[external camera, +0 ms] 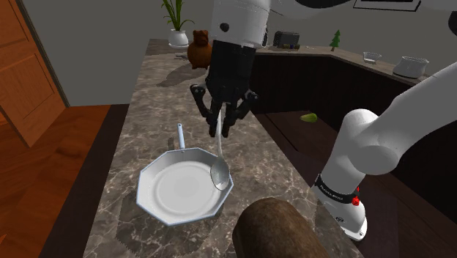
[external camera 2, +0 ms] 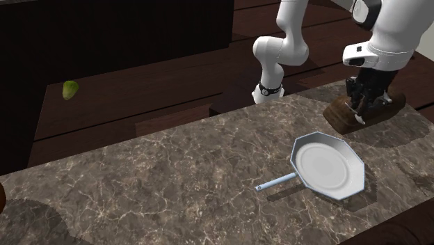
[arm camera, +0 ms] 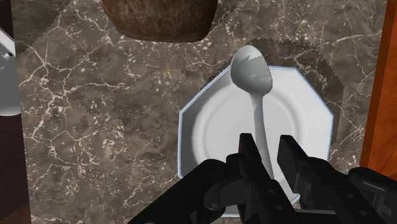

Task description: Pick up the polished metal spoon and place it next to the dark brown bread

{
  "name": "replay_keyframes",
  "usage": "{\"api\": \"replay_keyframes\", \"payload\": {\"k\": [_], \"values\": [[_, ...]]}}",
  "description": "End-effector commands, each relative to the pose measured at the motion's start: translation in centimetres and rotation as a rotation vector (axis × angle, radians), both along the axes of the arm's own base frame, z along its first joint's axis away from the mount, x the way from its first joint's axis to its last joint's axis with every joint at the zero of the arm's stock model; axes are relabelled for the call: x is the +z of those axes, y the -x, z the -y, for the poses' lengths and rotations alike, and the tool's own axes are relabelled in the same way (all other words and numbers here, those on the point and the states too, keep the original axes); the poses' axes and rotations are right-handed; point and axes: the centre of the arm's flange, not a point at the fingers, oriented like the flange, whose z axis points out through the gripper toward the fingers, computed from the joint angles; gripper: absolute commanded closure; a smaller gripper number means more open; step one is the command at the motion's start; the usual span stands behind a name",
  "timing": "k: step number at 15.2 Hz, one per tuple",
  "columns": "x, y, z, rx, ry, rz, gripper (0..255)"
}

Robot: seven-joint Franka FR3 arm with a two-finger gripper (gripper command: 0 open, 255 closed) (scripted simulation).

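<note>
Black two-finger gripper (external camera: pixel 222 121) is clamped narrow on the thin handle of the shiny metal spoon (external camera: pixel 220 173). The spoon hangs bowl-down, lifted clear of the surface. The spoon bowl sits over the rim of the pale octagonal pan (external camera: pixel 172 187), on the side facing the dark brown bread loaf (external camera: pixel 282 231). In the wrist view the handle runs between both fingers and the spoon bowl points toward the loaf. A strip of brown veined marble counter (external camera: pixel 161 110) separates pan and loaf.

Risks, judged from here:
- The grip looks to be high on a slim, slick handle, so the spoon could swing or slide out during the carry.
- Releasing too early would drop the spoon into the pan or onto its rim instead of beside the loaf.
- Lowering before clearing the pan could clip the hanging spoon bowl on the rim and twist it in the fingers.
- The bare counter strip by the loaf looks tight, so overshooting could knock the loaf or lay the spoon on top of it.
- The counter edge is near the loaf, so a bounce on release could send the spoon off the edge.
</note>
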Motion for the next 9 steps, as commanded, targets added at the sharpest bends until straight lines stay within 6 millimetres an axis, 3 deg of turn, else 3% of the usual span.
{"api": "replay_keyframes", "payload": {"k": [1, 9], "values": [[-0.1, 2.1, -1.7, -0.002, 0.000, -0.001, 255], [-0.1, 10.5, -8.1, -0.002, 0.000, -0.001, 255]]}}
